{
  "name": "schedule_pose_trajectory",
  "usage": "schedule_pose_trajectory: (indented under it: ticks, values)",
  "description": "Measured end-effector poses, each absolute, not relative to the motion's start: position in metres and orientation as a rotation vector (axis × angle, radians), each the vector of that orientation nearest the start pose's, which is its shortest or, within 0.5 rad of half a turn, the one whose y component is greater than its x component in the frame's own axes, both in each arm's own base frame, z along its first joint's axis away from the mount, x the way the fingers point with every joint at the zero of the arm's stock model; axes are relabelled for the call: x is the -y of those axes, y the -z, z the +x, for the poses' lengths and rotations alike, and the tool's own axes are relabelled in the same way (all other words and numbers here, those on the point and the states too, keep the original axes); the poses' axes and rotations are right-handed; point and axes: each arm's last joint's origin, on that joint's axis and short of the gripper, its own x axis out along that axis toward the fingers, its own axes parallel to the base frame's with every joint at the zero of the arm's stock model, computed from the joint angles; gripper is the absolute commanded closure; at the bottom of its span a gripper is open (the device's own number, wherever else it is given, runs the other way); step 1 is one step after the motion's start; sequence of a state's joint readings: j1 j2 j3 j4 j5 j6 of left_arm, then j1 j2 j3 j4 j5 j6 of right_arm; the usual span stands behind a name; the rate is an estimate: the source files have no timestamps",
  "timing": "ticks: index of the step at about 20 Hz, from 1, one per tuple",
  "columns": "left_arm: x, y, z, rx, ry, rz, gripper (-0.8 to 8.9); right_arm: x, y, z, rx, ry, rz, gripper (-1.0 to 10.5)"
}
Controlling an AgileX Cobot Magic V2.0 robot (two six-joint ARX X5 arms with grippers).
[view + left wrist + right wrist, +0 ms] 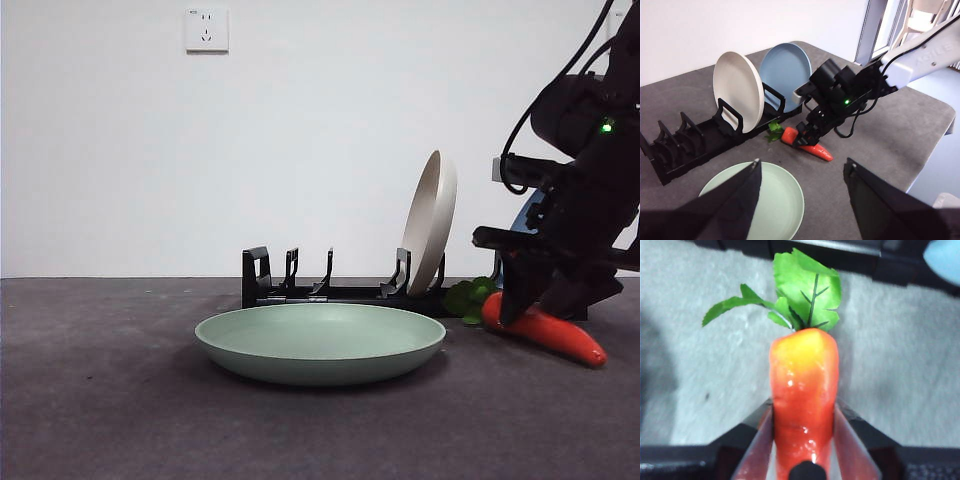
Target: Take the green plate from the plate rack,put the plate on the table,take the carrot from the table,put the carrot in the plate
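Observation:
The green plate [320,340] [775,200] lies flat on the table [100,400] in front of the plate rack [300,292] [690,145]. The carrot [560,335] [822,154] [802,380] lies on the table to the right of the plate, with its leaves toward the rack. My right gripper [530,300] [807,136] [802,440] reaches down over it, jaws pressed against both sides of its body. My left gripper [802,165] hovers open and empty high above the plate's near side, and it does not show in the front view.
A cream plate [432,220] [737,90] leans in a slot near the rack's middle, and a blue plate [785,65] stands just behind it. The rack's other slots hold nothing. The table's edge [935,145] runs beyond the carrot.

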State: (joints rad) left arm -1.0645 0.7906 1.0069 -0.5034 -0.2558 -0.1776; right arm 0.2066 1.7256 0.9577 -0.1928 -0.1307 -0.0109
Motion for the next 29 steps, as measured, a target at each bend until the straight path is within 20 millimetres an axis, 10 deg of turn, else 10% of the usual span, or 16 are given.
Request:
schedule_pose_trajectory:
  ticks: [7, 14, 22, 29]
  values:
    - [0.129, -0.373, 0.08, -0.318, 0.774, 0.026, 5.3, -0.129, -0.24, 0.282, -0.715, -0.531, -0.044, 9.6]
    - [0.129, -0.371, 0.08, -0.337, 0.771, 0.042, 5.3, -0.209, -0.196, 0.274, -0.733, -0.713, -0.057, 9.6]
    - [0.128, -0.369, 0.079, -0.36, 0.767, 0.06, 5.3, -0.228, -0.141, 0.281, -0.823, -0.676, -0.093, 9.5]
    - [0.128, -0.368, 0.079, -0.365, 0.766, 0.064, 5.3, -0.227, -0.143, 0.278, -0.847, -0.67, -0.095, 4.4]
